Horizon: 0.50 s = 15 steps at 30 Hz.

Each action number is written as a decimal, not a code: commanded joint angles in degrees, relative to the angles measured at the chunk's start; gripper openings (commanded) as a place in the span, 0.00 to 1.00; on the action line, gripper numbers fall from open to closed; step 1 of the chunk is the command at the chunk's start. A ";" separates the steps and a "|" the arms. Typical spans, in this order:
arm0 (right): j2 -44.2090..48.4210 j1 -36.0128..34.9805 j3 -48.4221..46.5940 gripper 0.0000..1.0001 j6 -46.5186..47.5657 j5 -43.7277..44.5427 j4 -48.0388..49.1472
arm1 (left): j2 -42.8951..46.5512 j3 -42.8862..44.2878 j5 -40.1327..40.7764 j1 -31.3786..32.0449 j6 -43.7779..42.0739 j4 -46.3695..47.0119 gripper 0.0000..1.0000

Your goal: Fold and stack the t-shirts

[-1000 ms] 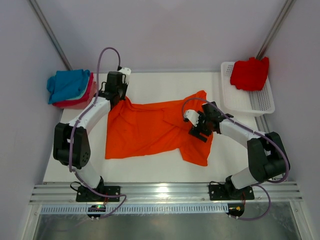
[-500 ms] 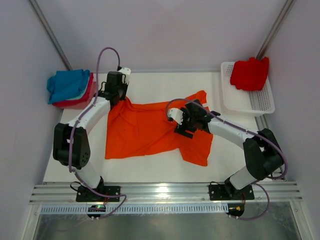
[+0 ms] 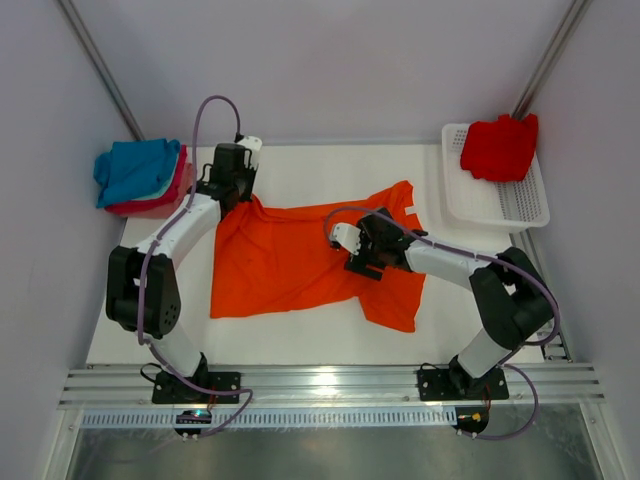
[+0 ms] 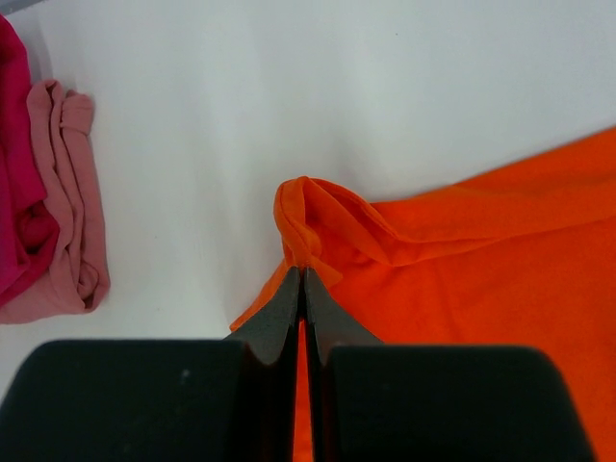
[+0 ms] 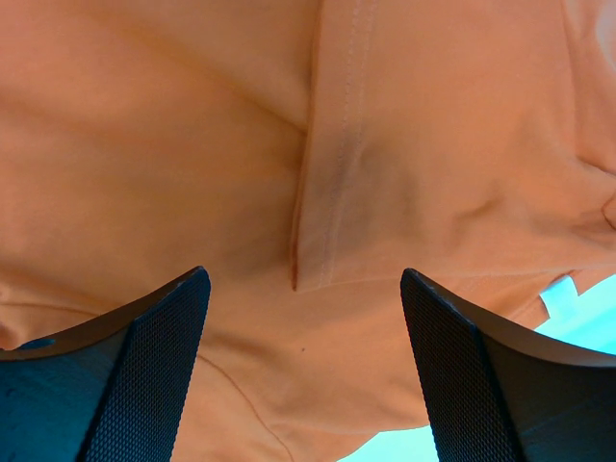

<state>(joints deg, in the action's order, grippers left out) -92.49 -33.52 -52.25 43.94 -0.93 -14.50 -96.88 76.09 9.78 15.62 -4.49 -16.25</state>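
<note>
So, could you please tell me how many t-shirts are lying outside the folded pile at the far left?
2: the orange t-shirt spread mid-table, and the red t-shirt in the white basket; others may hide beneath it.

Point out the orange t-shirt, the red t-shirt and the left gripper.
orange t-shirt (image 3: pixel 285 265): top external view, middle of its spread body.
red t-shirt (image 3: pixel 498 148): top external view, centre of the crumpled bundle.
left gripper (image 4: pixel 302 277): left wrist view, closed fingertips pinching orange cloth.
</note>
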 commanded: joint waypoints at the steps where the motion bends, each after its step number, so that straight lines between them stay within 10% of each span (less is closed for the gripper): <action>1: -0.59 0.12 -0.05 0.84 -1.14 3.65 4.83 | 0.38 1.86 -0.99 0.03 1.24 0.52 0.00; 12: -3.31 0.03 -0.49 0.78 -1.58 4.71 5.80 | 0.47 1.69 -1.70 0.03 1.42 0.43 0.00; 15: -4.10 0.03 -0.57 0.58 -1.41 4.44 5.19 | 0.29 1.69 -1.96 0.03 1.41 0.34 0.00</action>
<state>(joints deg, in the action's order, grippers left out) -95.68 -33.52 -52.25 43.27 3.11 -10.72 -96.88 76.09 8.91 15.62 -4.38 -16.58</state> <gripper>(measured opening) 0.635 0.004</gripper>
